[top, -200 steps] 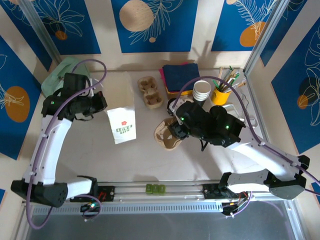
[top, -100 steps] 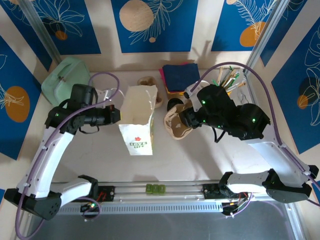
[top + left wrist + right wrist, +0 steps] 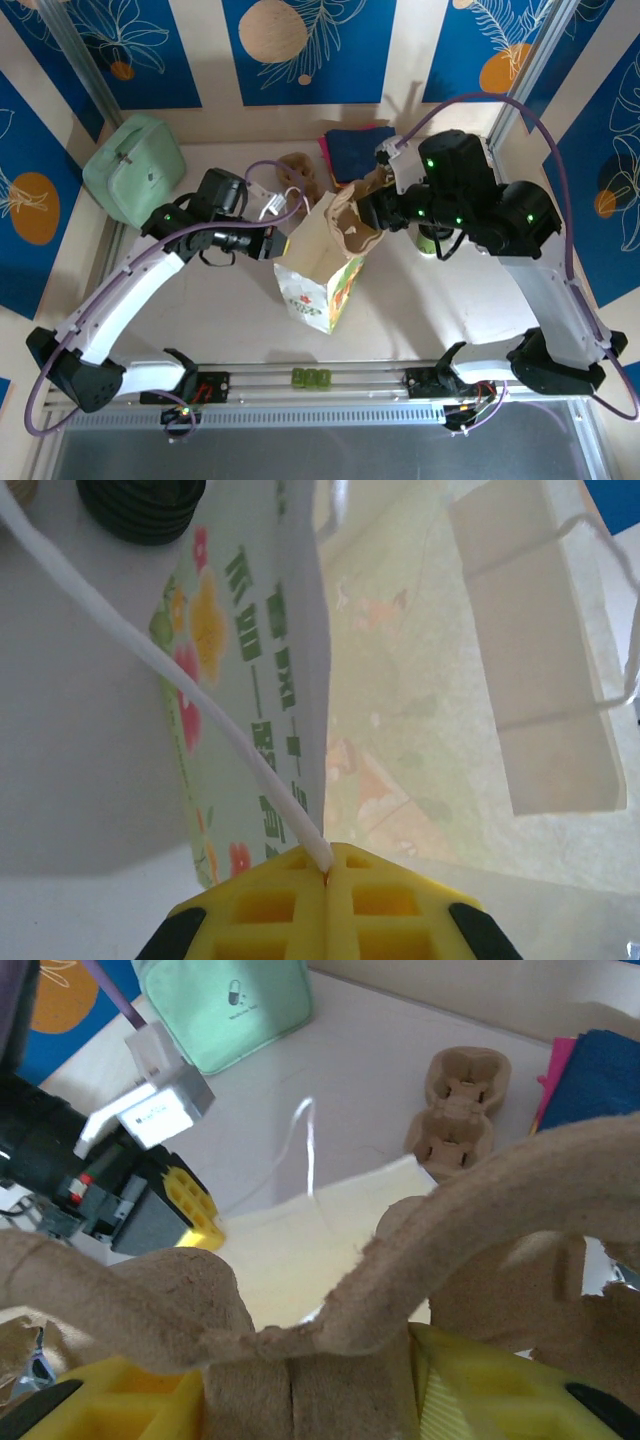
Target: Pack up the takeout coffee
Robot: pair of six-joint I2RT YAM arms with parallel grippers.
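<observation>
The left gripper (image 3: pixel 328 872) is clenched on the white string handle (image 3: pixel 304 830) of the tilted white floral-printed paper bag (image 3: pixel 318 275) mid-worktop. The right gripper (image 3: pixel 300 1400) grasps the brown moulded cardboard cup carrier (image 3: pixel 480 1210) over the bag's open mouth. Where the white ribbed paper takeout cup stands, I cannot tell.

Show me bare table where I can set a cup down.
Free: the table strip between the left arm and the paper bag, and the patch between the bag and the right arm. Crowded: the back edge, with green case, spare carrier and napkins. The right gripper holds a cardboard carrier over the bag.
</observation>
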